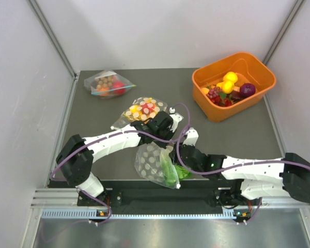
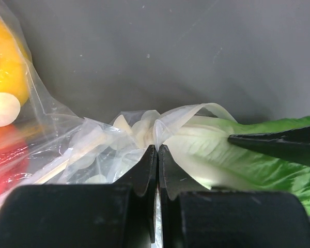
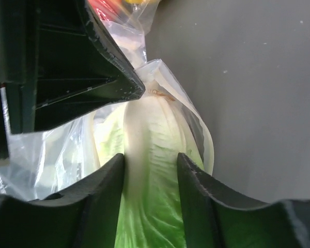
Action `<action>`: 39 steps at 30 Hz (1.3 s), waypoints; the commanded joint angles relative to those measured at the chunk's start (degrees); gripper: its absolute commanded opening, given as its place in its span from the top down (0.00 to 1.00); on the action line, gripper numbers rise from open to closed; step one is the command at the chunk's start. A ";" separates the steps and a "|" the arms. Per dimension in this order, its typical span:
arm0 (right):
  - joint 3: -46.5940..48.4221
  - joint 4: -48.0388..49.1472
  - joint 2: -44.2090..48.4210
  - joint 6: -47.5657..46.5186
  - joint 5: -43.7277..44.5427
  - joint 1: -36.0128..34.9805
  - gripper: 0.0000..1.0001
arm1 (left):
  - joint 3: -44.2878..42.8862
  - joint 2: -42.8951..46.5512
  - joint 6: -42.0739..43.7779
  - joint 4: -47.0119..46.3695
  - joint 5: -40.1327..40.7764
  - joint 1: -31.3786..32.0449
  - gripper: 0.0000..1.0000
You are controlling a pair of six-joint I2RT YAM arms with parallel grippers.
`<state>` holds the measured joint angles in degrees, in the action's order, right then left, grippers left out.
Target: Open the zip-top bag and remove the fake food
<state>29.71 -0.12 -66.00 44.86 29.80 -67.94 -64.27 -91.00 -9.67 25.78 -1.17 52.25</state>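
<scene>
1. Left gripper (image 2: 157, 155) has its jaws pressed fully together, pinching a crumpled fold of the zip-top bag (image 2: 108, 150) at the plastic's upper edge.
2. In the top view the left gripper (image 1: 167, 146) sits at the bag's far end. The zip-top bag (image 1: 151, 163) spreads from there toward the near table edge, between the two arms.
3. Right gripper (image 3: 151, 175) is partly open, one finger on each side of the lettuce (image 3: 150, 155), whose pale rib fills the gap. It isn't gripped yet.
4. Lettuce stem end is still wrapped in clear plastic just beside the left gripper's tips. The green leafy end sticks out of the bag (image 1: 174, 174) toward the right gripper (image 1: 179, 167).
5. Can't tell whether the right fingers (image 3: 194, 196) are closing on bare lettuce or lettuce through plastic.
6. The left wrist view shows one dark right finger (image 2: 279, 144) lying across the lettuce (image 2: 222, 155), close to the pinch point.
7. Purple round piece (image 1: 247, 89) lies in the orange bin (image 1: 258, 70) at the far right, well apart from both grippers, alongside the lemons (image 1: 229, 80).
8. Second dotted bag (image 1: 144, 109) with yellow and red pieces lies just beyond the left wrist. Plain bag (image 1: 107, 84) is at far left on the table (image 1: 237, 139).
</scene>
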 commanded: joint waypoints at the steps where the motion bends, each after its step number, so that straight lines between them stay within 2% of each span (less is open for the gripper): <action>1: 1.93 0.30 -3.87 -0.56 -3.78 1.14 0.58 | 0.11 3.46 1.06 -2.22 -0.68 0.66 1.00; 4: 2.19 0.30 -6.77 -1.09 -5.10 1.32 0.69 | 0.11 3.46 1.06 -2.31 -1.03 0.66 1.00; 9: 2.63 0.38 -10.11 -2.23 -6.95 1.41 1.00 | 0.11 3.29 1.32 -2.23 0.46 0.66 1.00; 16: -1.23 0.48 -4.68 -1.10 -5.73 1.41 1.00 | -0.33 2.41 2.29 -0.91 6.87 0.57 1.00; 23: -6.24 -6.37 11.30 0.75 -2.73 0.44 1.00 | -0.94 2.06 0.97 -0.47 10.66 -1.09 0.98; 33: -8.71 -15.08 24.94 4.44 5.87 -0.70 1.00 | -1.65 -0.67 1.41 0.59 8.65 -1.80 1.00; 37: -9.06 -15.00 28.99 4.53 9.39 -0.70 1.00 | -1.82 -1.19 2.20 0.41 4.69 -1.80 1.00; 39: -8.97 -13.77 30.66 4.01 10.80 -0.70 1.00 | -1.91 -1.37 3.08 0.15 -1.70 -1.80 1.00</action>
<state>20.99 -11.38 -37.80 49.23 34.81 -68.20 -64.62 -91.79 -9.28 25.45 -0.08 51.92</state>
